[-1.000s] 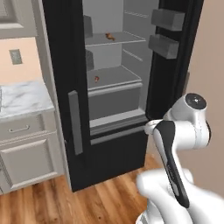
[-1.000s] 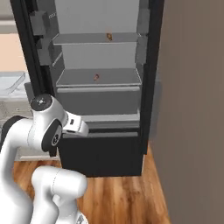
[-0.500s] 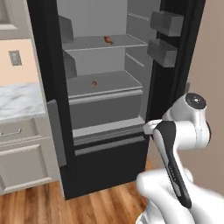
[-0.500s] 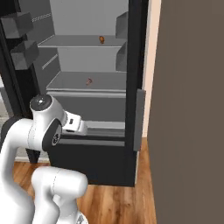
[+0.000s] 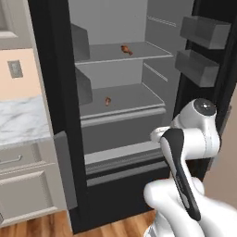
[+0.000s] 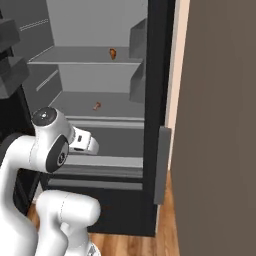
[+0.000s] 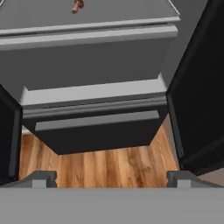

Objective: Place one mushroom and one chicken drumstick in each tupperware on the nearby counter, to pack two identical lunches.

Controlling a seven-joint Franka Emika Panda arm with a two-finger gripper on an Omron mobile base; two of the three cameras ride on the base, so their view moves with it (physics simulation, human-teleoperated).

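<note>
Over on the left base view, the whole picture has slid since a second ago; that's the base driving, not the food moving; the open fridge [image 5: 115, 92] now sits square ahead and closer, while the counter [image 5: 18, 122] has slipped off to the left edge. A tiny reddish-brown item, probably the mushroom [image 5: 107, 101], lies on the middle shelf [image 5: 125, 104]; an orange-brown piece, likely the drumstick [image 5: 126, 49], on the shelf above.

From the right base view, both pieces have shifted left in frame with the drive; the arm is folded low before the drawers.

Down the hand view, the pincer [image 7: 111, 179] stands wide apart, holding nothing; the mushroom peeks in at the top edge; I'd say a reach is now possible, nothing packed yet.
</note>
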